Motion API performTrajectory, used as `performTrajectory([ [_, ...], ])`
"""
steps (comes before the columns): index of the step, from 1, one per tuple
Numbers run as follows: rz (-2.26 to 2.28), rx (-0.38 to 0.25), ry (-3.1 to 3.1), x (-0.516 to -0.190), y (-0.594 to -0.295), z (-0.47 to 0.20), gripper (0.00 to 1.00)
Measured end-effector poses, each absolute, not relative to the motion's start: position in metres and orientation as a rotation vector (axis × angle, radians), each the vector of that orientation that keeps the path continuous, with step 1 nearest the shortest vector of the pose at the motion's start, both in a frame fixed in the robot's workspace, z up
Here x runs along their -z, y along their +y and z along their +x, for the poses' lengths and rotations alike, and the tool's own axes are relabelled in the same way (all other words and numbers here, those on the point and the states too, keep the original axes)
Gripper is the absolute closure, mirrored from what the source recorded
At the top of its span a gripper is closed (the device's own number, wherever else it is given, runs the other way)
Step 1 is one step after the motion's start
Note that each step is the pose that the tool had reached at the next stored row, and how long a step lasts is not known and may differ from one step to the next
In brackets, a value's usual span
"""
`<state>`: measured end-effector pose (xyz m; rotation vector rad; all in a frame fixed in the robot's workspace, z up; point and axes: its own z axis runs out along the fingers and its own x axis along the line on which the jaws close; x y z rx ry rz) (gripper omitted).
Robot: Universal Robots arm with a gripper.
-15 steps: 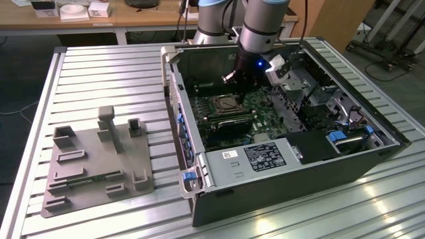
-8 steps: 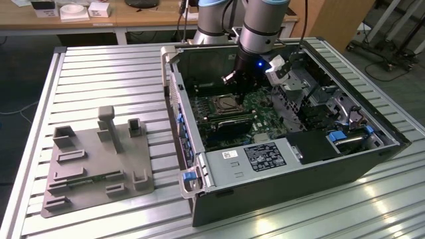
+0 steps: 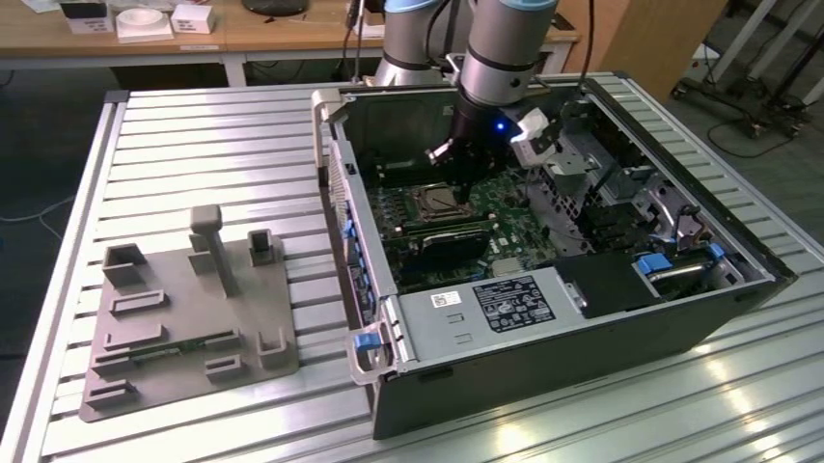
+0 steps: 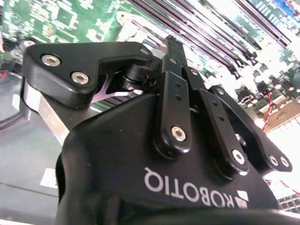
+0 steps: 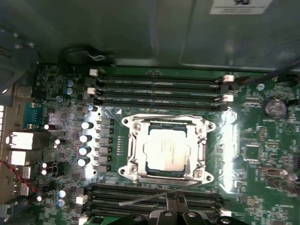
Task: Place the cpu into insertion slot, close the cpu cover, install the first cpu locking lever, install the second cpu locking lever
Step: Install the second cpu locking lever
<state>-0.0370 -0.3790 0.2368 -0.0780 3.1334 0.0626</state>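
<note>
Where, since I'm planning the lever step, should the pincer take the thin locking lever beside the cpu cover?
Probably near the free tip of the locking lever, coming straight down toward the board. It is a thin bare rod slanting away from the cpu cover across the memory slots, so the tip seems least crowded.

The arm point(image 3: 496, 43) comes down from the top of the exterior view, its grey, silver-banded wrist held close to vertical. Below the wrist a small blue light glows on the black gripper point(image 3: 451, 174) body, which points downward with its fingertips low. In the second wrist view the gripper point(image 4: 172, 44) is seen from behind: black linkage bars with silver screws converge forward, and the two fingers point(image 4: 176, 51) lie pressed together with no gap at the tip. In the first wrist view the fingertips point(image 5: 174, 202) show as a narrow closed pair
</note>
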Motion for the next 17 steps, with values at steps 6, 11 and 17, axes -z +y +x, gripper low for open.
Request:
performTrajectory([
  [6,-0.078,-0.063,3.135,-0.233,-0.379,-0.051,0.9],
  [11,-0.078,-0.063,3.137,-0.23,-0.379,-0.06,0.9],
  [17,-0.078,-0.063,3.148,-0.223,-0.379,-0.066,0.9],
])
